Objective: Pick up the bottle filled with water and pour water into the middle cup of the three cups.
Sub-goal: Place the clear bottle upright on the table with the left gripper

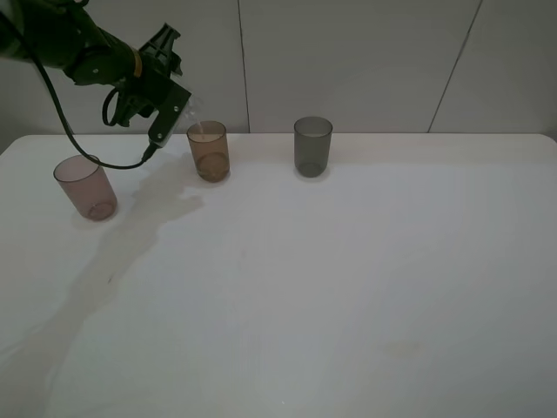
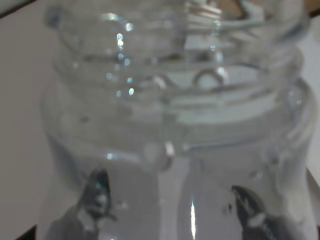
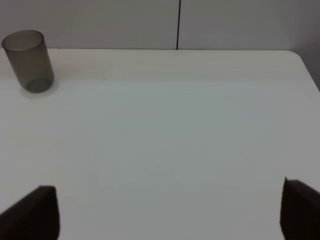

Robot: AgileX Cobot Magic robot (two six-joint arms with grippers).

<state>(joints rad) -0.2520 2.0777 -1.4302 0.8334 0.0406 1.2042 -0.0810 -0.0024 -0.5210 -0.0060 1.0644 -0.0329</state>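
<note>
Tilt is what the pour turns on: the small clear colourless plastic bottle (image 2: 170, 125) with the threaded neck lies slanted in the left gripper (image 1: 172, 113). Its long axis leans down and away from the claw toward the translucent amber-brown plastic tumbler (image 1: 209, 151), the middle of the three cups. The mouth sits just above that cup's rim, on the side facing the pinkish-mauve tumbler (image 1: 85, 187). The left claw is pinched on the bottle's body, its dark fingertips (image 2: 97, 200) showing on either side through the clear wall. The right gripper (image 3: 170, 210) is spread wide and empty over the white table (image 1: 348, 287), well apart from the dark smoky-grey tumbler (image 1: 312, 146), so the left arm alone serves this cup. Water is running in a thin stream into the cup; a slightly steeper lean, with the mouth held over the opening, looks like the need.
</note>
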